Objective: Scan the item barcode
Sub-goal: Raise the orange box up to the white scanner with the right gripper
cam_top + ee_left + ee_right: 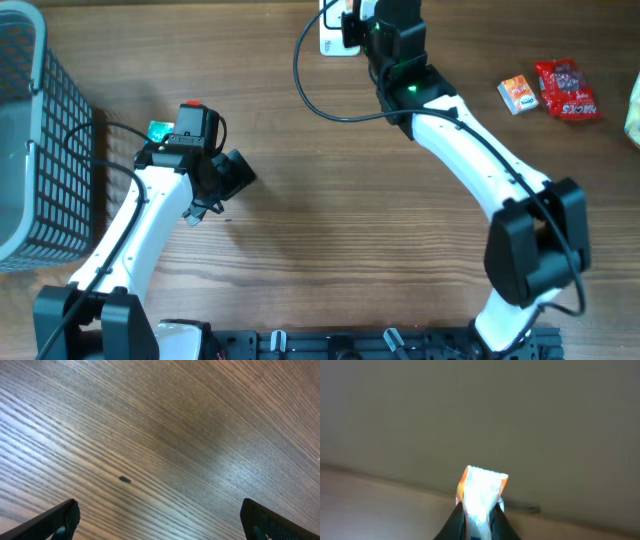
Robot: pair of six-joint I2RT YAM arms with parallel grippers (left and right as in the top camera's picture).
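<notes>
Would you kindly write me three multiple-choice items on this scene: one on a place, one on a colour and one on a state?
1. Where is the grey basket?
A) at the left edge of the table
B) between the two arms
C) at the right edge

2. What colour is the small packet beside the red packet?
A) blue
B) orange
C) black

3. How is the left tool?
A) shut on a bottle
B) shut on a cable
C) open, holding nothing

Key: 1 A, the overhead view shows it at the left edge; 2 B, the small packet is orange; 3 C, its fingers stand wide apart over bare wood.
</notes>
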